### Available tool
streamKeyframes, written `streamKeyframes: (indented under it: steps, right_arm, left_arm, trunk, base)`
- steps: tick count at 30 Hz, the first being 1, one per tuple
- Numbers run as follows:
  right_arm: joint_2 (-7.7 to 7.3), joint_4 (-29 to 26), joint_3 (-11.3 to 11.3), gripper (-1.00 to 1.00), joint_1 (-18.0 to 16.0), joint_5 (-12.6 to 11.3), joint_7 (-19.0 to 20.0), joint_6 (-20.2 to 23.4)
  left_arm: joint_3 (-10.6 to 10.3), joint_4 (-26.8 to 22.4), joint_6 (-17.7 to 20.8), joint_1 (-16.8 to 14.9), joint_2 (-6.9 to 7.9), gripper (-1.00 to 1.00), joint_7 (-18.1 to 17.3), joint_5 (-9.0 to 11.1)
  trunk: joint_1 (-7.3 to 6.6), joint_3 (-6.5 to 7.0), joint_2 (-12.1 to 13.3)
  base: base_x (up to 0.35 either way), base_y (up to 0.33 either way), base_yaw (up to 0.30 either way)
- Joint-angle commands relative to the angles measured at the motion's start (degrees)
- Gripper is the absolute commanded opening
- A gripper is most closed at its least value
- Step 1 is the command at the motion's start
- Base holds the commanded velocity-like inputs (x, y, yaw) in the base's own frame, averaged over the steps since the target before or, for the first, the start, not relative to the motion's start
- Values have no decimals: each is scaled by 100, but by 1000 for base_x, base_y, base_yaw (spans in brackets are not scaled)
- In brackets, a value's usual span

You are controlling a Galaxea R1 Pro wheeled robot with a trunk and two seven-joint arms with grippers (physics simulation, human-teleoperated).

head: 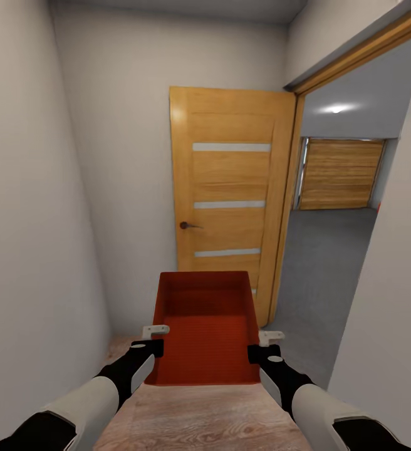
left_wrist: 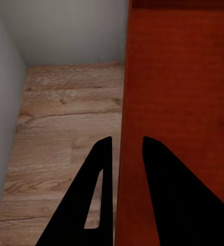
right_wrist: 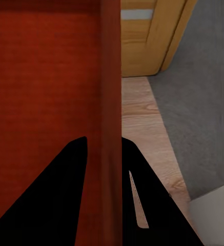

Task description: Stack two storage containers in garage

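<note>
Spanning both end effectors (head: 156, 339) (head: 263, 346): storage container (head: 207, 326).

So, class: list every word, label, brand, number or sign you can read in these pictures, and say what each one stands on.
None: no readable text in any view.
The storage container held by the left gripper and right gripper has plain walls.
The orange door bears only pale blank strips.
The walls carry no signs.

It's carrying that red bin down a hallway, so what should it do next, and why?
Probably turn right and roll through the doorway. Both grippers, left and right, pinch the side walls of the orange-red open-topped bin, the orange wooden door stands open, and the dark grey concrete floor lies beyond it.
</note>
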Motion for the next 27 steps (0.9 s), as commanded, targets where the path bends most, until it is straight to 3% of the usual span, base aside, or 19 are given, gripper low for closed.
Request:
streamKeyframes:
  steps: [1, 8, 27]
  right_arm:
    - [2, 19, 30, -100, -2, -55, 16, -10]
    - [2, 19, 30, -100, -2, -55, 20, -10]
    - [2, 19, 30, -100, -2, -55, 19, -10]
  left_arm:
    - [324, -28, -72, -9, 213, -100, 109, -132]
    - [324, -31, -65, -9, 205, -100, 111, -132]
    - [324, -24, -63, -9, 205, -100, 107, -132]
  trunk:
    - [2, -11, -10]
    - [2, -11, -10]
    - [2, -11, -10]
  base:
    - [1, 0, -283]
    - [10, 83, -283]
    - [137, 299, -283]
